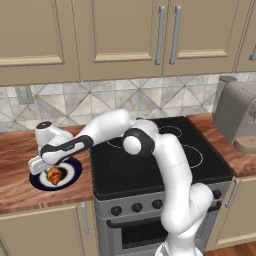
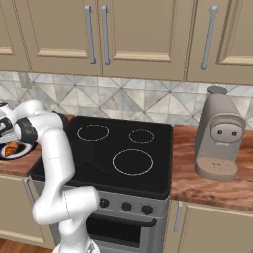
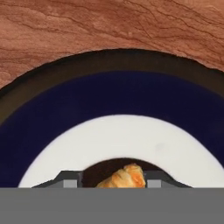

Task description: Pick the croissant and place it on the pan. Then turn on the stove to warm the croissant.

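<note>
1. In the left base view, the white arm reaches left from the stove point(image 1: 160, 160) and bends down over a plate point(image 1: 74, 170) on the wooden desk point(image 1: 20, 165). The claw point(image 1: 50, 170) sits low over the plate, right at the croissant point(image 1: 55, 175).
2. The right base view shows the same plate point(image 2: 15, 154) at its far left edge, with the croissant point(image 2: 13, 147) lying on it. This view shows the pan point(image 2: 91, 155) — a flat, matte-black round on the near left part of the cooktop, with a thin dark handle angled toward the front; in the left base view the arm hides only part of it.
3. The right base view also shows the whole grey coffee machine point(image 2: 217, 138), rounded and upright, on the desk right of the stove point(image 2: 123, 148).
4. The hand view looks closely onto the plate point(image 3: 122, 100): a dark brown centre, a white ring, a broad dark-blue band, a dark outer rim, and reddish wood grain beyond.
5. In that hand view the croissant point(image 3: 124, 177) sits between the two grey fingertips point(image 3: 69, 180), one on each side. The tips stand close on either side, but I cannot tell whether they press it.
6. The croissant is small, golden-orange and flaky, with browner ridges — much smaller than the plate.
7. The stove has a glossy black glass top with white ring outlines and round black knobs point(image 1: 137, 207) on a silver-grey front.
</note>
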